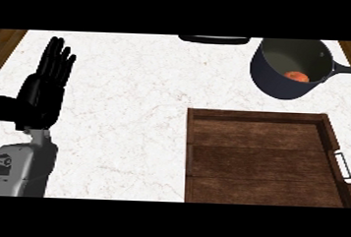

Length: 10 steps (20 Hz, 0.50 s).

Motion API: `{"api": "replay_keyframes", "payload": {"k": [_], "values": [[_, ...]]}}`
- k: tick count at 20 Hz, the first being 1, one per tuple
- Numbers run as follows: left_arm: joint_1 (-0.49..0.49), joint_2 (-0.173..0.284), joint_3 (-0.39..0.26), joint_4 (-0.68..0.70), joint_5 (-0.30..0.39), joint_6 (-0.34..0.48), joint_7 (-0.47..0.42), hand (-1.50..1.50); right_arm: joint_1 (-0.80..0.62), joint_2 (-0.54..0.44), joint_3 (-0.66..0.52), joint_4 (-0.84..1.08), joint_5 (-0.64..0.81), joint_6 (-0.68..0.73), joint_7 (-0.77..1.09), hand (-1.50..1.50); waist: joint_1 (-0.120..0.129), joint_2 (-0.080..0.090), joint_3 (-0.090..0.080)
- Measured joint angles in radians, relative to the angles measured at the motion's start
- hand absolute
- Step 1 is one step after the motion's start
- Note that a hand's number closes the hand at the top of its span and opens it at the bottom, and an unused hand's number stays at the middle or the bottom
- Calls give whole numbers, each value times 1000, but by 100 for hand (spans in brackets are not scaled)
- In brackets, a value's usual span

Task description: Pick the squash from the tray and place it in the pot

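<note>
Squash (297, 75) sits in the pot (274, 82), and the left hand (43, 91) rests open well away from it.

Looking down at the white marbled counter (128, 119): the dark pot stands at the far right, just beyond the far edge of the wooden tray (260, 160), its handle (347, 70) poking off toward the right edge. Down inside, toward the pot's near wall, there's the small orange squash, lying on the bottom. The tray on the near side of the pot shows only bare brown boards, with a little metal handle (342, 164) on its right end. Far across the counter from the pot, on the left side, the left hand is upright with straight fingers spread, holding nothing, its grey forearm (20, 169) below it. Just left of the pot, at the counter's far edge, lies a dark flat object (214, 39) I can't make out. The right hand doesn't show.
</note>
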Motion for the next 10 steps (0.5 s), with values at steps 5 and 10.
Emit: {"api": "replay_keyframes", "payload": {"k": [5,10], "values": [[-1,-11,-11,2,-12,8,-8,0,48,-73,-29,19,-30,59,-15,-150,4,3,2],[-5,-16,-12,5,-13,12,-7,0,97,-116,-45,30,-47,104,-45,-150,6,4,3]]}}
